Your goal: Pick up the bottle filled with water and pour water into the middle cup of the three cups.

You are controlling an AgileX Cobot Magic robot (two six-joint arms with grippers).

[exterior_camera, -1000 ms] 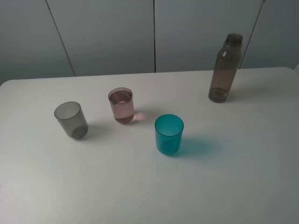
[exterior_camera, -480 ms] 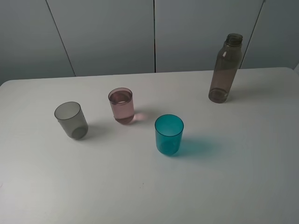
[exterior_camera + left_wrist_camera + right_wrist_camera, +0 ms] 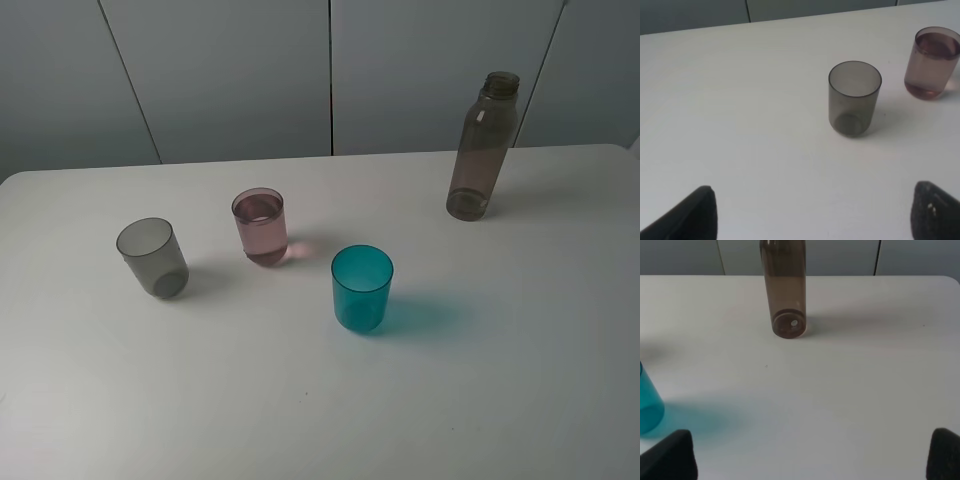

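White table [image 3: 520, 400]; both jaws spread empty, tips only; bottle [image 3: 784, 287] top cropped.

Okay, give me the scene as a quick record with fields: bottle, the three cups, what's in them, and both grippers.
bottle: the bottle stands upright, uncapped, at the far right of the table, held by nothing
pink cup: the middle cup, upright, holds liquid nearly to the rim
grey cup: the grey cup, left of the pink one, looks empty
teal cup: the teal cup, nearest the camera, contents unclear
left gripper: the left gripper open, holding nothing
right gripper: the right gripper open, holding nothing
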